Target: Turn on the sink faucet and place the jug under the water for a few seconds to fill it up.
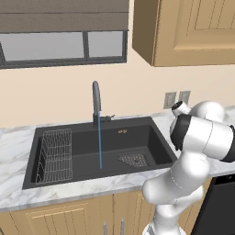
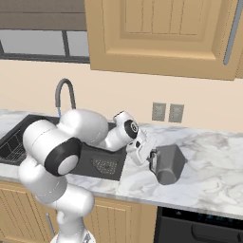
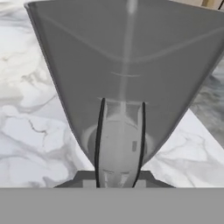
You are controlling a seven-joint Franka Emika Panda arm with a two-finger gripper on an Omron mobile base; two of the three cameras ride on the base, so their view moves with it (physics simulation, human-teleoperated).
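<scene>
jug (image 3: 127, 65) handle sits right against the hand camera, and the gripper (image 2: 151, 157) has its jaws closed on that handle, the narrow part that gives a firm hold for carrying. on the counter (image 2: 209, 180) right of the sink (image 1: 151, 137), the jug lies on its side. water (image 1: 99, 142) already runs from the faucet (image 1: 96, 103), so filling waits on the carry.

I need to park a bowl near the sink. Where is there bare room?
The marble counter is bare right of the jug. In the sink, floor lies free between wire rack and drain plate, though the water falls there. The gripper crowds the jug's handle side.
</scene>
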